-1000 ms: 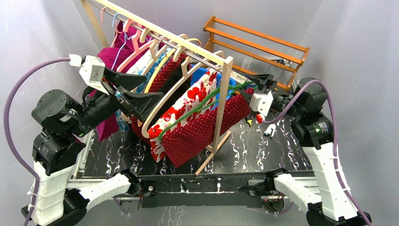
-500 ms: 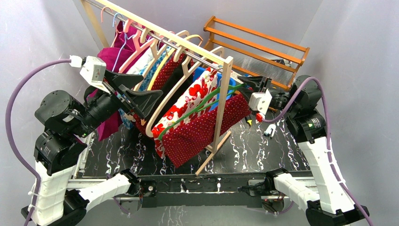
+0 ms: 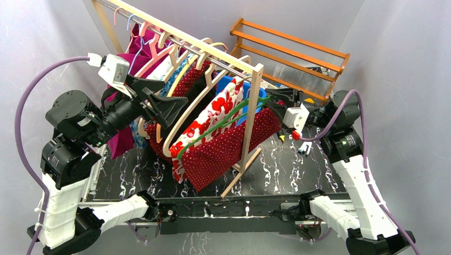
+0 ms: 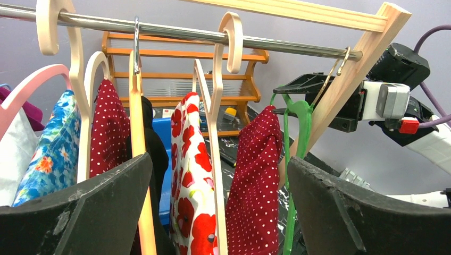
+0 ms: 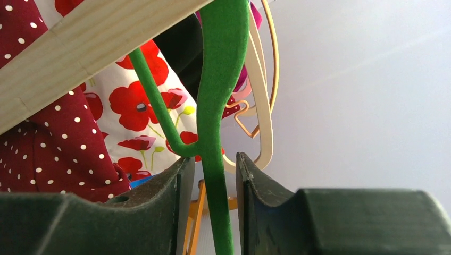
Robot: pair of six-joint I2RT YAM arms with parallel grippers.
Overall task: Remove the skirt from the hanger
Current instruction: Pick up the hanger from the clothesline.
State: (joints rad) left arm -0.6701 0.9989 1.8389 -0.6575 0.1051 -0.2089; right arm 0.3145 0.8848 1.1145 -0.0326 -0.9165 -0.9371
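Observation:
The skirt (image 3: 228, 146), dark red with white dots, hangs on a green hanger (image 3: 213, 132) at the near end of the rail. It also shows in the left wrist view as skirt (image 4: 255, 175) beside hanger (image 4: 295, 138). My right gripper (image 3: 270, 95) sits at the rack's end post. Its jaws straddle the end of the green hanger's arm, narrowed, with a thin gap on each side of gripper (image 5: 215, 159). My left gripper (image 3: 175, 98) is wide open on the rack's left side, holding nothing. Left gripper (image 4: 219, 159) faces the hanging clothes.
The wooden rack (image 3: 213, 50) carries several other hangers with garments, including a white skirt with red poppies (image 3: 205, 125) right beside the dotted one. An orange wooden stand (image 3: 290, 48) is at the back right. Small items (image 3: 306, 147) lie on the dark table.
The right jaws have narrowed around the end of the green hanger's arm. The left arm has barely moved, still wide open.

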